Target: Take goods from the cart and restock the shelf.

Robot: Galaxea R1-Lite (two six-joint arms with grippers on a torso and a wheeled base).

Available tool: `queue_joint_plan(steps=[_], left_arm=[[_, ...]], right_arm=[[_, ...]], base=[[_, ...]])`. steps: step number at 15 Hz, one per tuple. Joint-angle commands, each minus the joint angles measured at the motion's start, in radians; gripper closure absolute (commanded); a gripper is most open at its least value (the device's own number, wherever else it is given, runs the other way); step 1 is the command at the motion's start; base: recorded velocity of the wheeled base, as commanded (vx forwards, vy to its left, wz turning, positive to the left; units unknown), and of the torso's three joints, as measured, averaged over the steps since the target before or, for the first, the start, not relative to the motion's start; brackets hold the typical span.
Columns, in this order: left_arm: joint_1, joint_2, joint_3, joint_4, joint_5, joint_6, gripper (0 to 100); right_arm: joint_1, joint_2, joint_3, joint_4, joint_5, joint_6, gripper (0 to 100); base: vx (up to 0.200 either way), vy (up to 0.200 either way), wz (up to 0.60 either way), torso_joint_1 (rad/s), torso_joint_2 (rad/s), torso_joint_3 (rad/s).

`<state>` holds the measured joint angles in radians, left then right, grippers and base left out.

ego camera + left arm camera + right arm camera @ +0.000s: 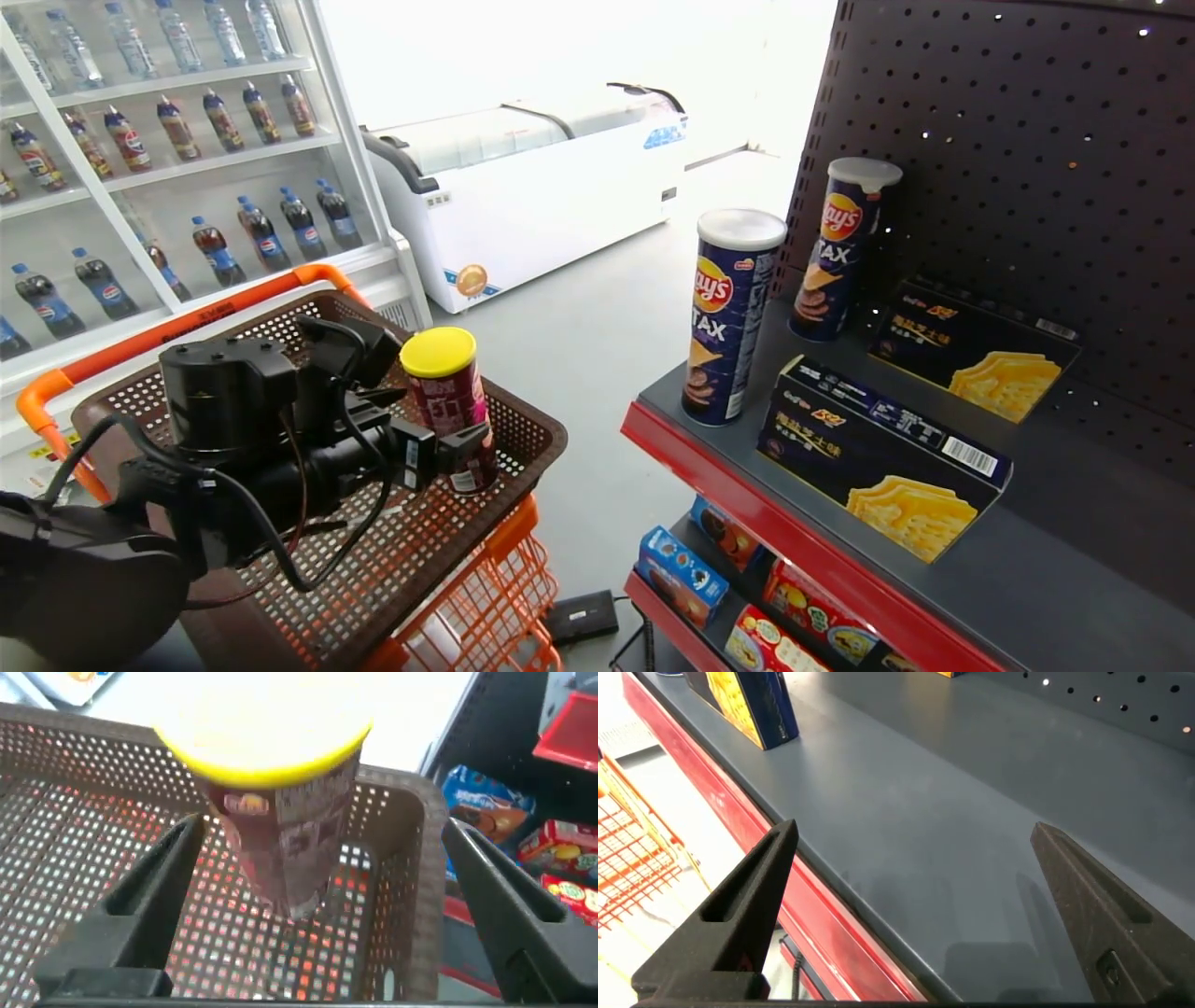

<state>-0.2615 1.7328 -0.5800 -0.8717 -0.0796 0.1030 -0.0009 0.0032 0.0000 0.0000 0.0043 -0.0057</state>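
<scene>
A maroon can with a yellow lid [446,397] stands upright in the brown basket [537,431] on the orange cart [485,597]. My left gripper [322,829] is open, its fingers [154,887] on either side of the can [285,831] without touching it. My right gripper [915,833] is open over a bare stretch of the grey shelf [924,775], with nothing between its fingers [738,905]. On the shelf [1074,551] stand two blue chip cans [733,313] [843,247] and two dark snack boxes [887,457] [971,353].
The shelf has a red front edge [794,541] and a pegboard back [1027,140]. Snack packs [681,574] lie on the lower shelf. A drinks fridge [168,159] stands behind the cart, with a chest freezer [532,187] beyond. Grey floor lies between cart and shelf.
</scene>
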Motion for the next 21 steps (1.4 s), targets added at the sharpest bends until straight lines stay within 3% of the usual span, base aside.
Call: queue_joint_plan(steps=[1, 6, 17, 18, 19, 21], left_arm=[[-0.001, 0.080, -0.023, -0.038, 0.001, 0.000, 0], [0.002, 0.180, -0.075, -0.174, 0.001, -0.002, 0], [0.010, 0.200, -0.060, -0.184, 0.017, -0.003, 0], [0.010, 0.202, -0.052, -0.193, 0.018, -0.003, 100], [0.008, 0.203, -0.041, -0.204, 0.032, -0.002, 100], [0.001, 0.205, -0.020, -0.197, 0.130, 0.000, 100]], right_arm=[[-0.001, 0.001, 0.000, 0.000, 0.000, 0.000, 0], [-0.001, 0.001, 0.000, 0.000, 0.000, 0.000, 0], [0.001, 0.001, 0.000, 0.000, 0.000, 0.000, 0], [0.001, 0.001, 0.000, 0.000, 0.000, 0.000, 0], [0.001, 0.001, 0.000, 0.000, 0.000, 0.000, 0], [0.001, 0.001, 0.000, 0.000, 0.000, 0.000, 0]], base=[[0.000, 0.000, 0.00, 0.000, 0.00, 0.000], [0.000, 0.000, 0.00, 0.000, 0.00, 0.000], [0.000, 0.000, 0.00, 0.000, 0.00, 0.000], [0.000, 0.000, 0.00, 0.000, 0.00, 0.000], [0.000, 0.000, 0.00, 0.000, 0.00, 0.000], [0.000, 0.000, 0.00, 0.000, 0.00, 0.000]])
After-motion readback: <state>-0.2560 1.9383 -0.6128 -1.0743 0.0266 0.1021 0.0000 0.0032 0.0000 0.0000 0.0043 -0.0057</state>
